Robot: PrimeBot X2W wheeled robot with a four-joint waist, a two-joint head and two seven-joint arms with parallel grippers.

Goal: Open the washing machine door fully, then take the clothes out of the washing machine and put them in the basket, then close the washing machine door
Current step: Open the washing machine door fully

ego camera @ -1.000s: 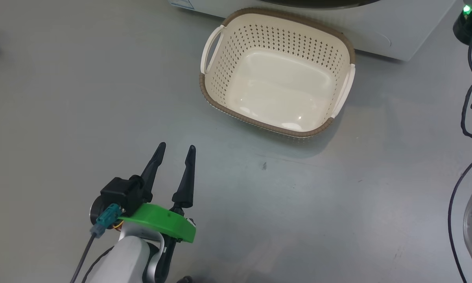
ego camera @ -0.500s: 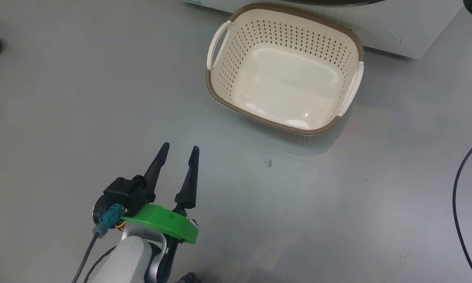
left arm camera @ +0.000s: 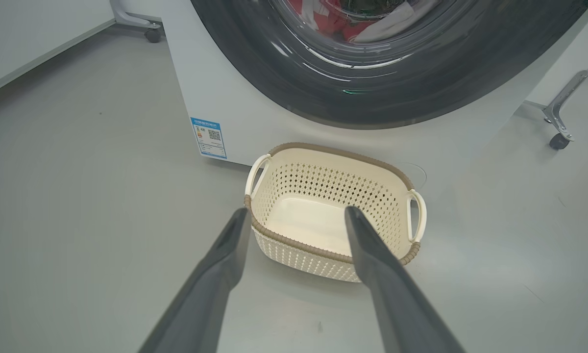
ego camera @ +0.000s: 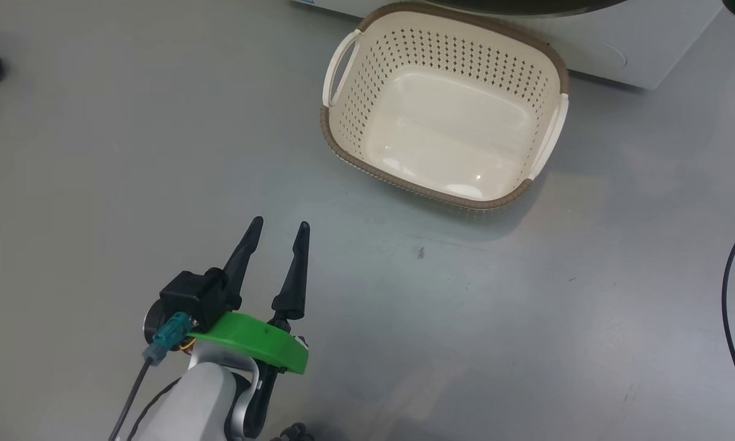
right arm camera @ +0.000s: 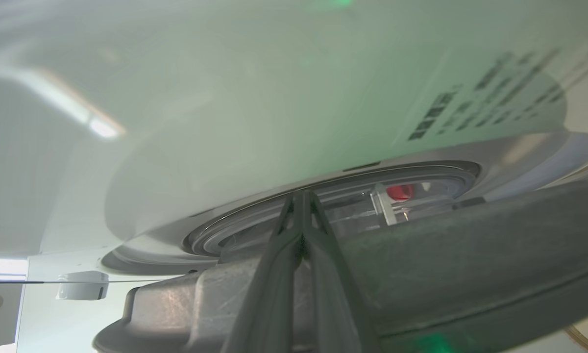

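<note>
We see the left gripper hanging over the floor, fingers spread wide with nothing between them, near the basket but apart from it. The basket sits on the floor just in front of the washing machine. The clothes are in the drum, red showing through the glass of the door. The right gripper is up at the door's rim, fingers pressed together, gripping nothing we can see. We can't tell if the tips touch it.
</note>
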